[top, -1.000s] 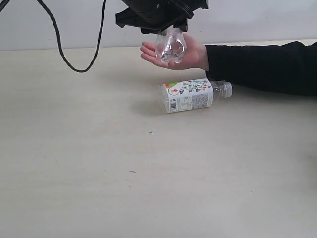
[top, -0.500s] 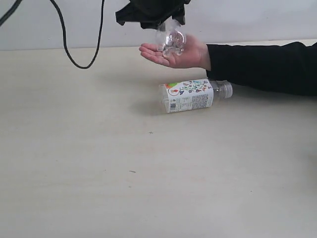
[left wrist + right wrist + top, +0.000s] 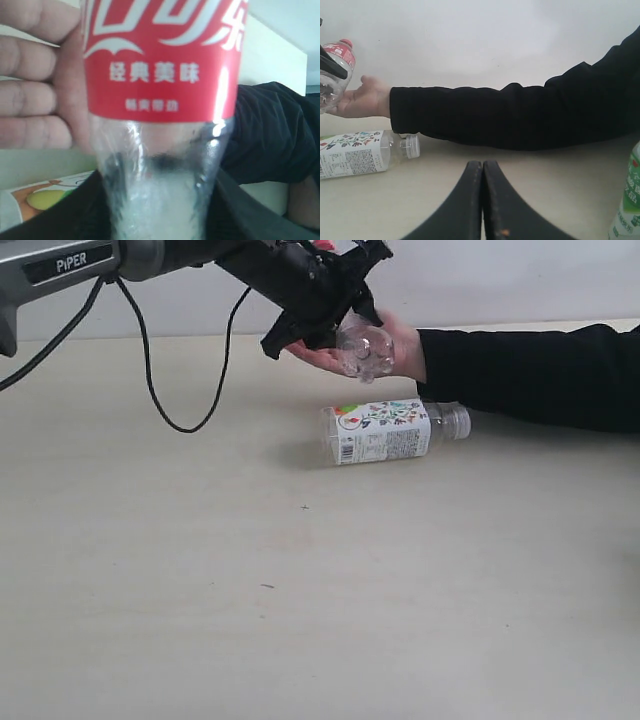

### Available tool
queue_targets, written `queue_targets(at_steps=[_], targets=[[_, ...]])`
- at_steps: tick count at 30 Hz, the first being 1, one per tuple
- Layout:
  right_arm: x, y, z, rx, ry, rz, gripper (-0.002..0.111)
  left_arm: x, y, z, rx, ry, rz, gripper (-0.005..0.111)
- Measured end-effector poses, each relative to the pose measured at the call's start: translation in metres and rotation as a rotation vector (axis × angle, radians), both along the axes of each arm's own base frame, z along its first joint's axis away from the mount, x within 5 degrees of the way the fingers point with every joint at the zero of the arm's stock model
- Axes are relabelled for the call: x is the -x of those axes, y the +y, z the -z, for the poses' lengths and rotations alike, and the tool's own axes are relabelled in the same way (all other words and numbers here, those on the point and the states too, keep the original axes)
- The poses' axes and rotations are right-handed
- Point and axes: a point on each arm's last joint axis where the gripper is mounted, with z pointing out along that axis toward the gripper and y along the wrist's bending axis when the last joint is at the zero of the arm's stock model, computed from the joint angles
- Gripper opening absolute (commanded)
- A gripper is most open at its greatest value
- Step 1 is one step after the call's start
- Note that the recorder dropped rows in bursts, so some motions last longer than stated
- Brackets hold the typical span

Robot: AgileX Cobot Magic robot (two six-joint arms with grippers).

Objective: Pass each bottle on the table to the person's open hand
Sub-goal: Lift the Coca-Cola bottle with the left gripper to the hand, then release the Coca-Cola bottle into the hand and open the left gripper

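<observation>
Exterior view, left tool [image 3: 335, 318] lower, bottle [image 3: 365, 350] nearer hand [image 3: 405, 348]

You've got clear, glossy plastic in the red-label bottle [image 3: 160, 150], shiny where light strikes the red band. The floral bottle [image 3: 385, 430] is clear plastic too, under a smooth printed wrap. The table [image 3: 300, 620] looks matt, faintly wood-grained; the sleeve [image 3: 530, 375] is matt black cloth.

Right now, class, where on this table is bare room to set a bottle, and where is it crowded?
Bare: the table in front of the floral-label bottle, and left of it under the cable. Crowded: behind it, where left gripper, red-label bottle and open hand meet.
</observation>
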Motion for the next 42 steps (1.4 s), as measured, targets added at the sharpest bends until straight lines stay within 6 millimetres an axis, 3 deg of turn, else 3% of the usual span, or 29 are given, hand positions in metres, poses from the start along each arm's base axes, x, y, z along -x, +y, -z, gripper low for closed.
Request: queue_targets(at_steps=[11,16,25,27,28,31,35,42], targets=[[0.000,0.000,0.000,0.000,0.000,0.000,0.000,-0.004,-0.001,0.005,0.014,-0.036,0.004,0.000],[0.000,0.000,0.000,0.000,0.000,0.000,0.000,-0.006,-0.002,0.023,-0.023,-0.018,0.013,0.000],[0.000,0.000,0.000,0.000,0.000,0.000,0.000,-0.009,0.006,0.025,-0.043,-0.011,0.017,0.000],[0.000,0.000,0.000,0.000,0.000,0.000,0.000,-0.010,0.007,0.025,-0.044,-0.010,0.017,0.007],[0.000,0.000,0.000,0.000,0.000,0.000,0.000,-0.010,0.007,0.025,-0.044,-0.010,0.018,0.021],[0.000,0.000,0.000,0.000,0.000,0.000,0.000,-0.009,0.007,0.025,-0.046,-0.004,0.023,0.046],[0.000,0.000,0.000,0.000,0.000,0.000,0.000,-0.007,0.006,0.026,-0.042,0.017,0.032,0.072],[0.000,0.000,0.000,0.000,0.000,0.000,0.000,-0.005,0.005,0.026,-0.028,0.049,0.039,0.074]])
